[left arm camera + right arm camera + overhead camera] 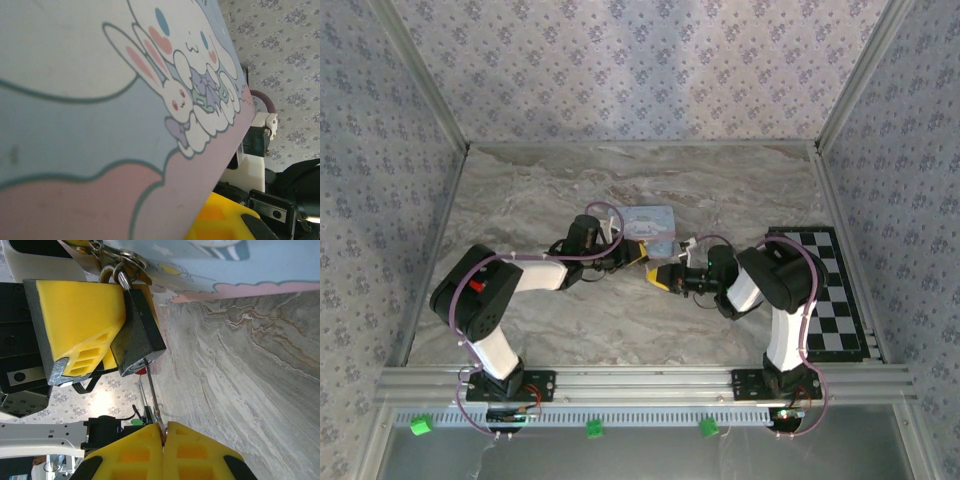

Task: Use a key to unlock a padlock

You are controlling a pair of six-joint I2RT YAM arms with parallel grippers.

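Marble tabletop (240, 365), padlock (140, 335) half-hidden

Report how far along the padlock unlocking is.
Done: the left gripper clamps the padlock, and the right gripper is shut on the key. In hand: the key's blade reaches the padlock's bottom face, apparently entering the keyhole. Left: turning it and freeing the shackle, which looks seated and hooked through rings beside the cartoon tin.
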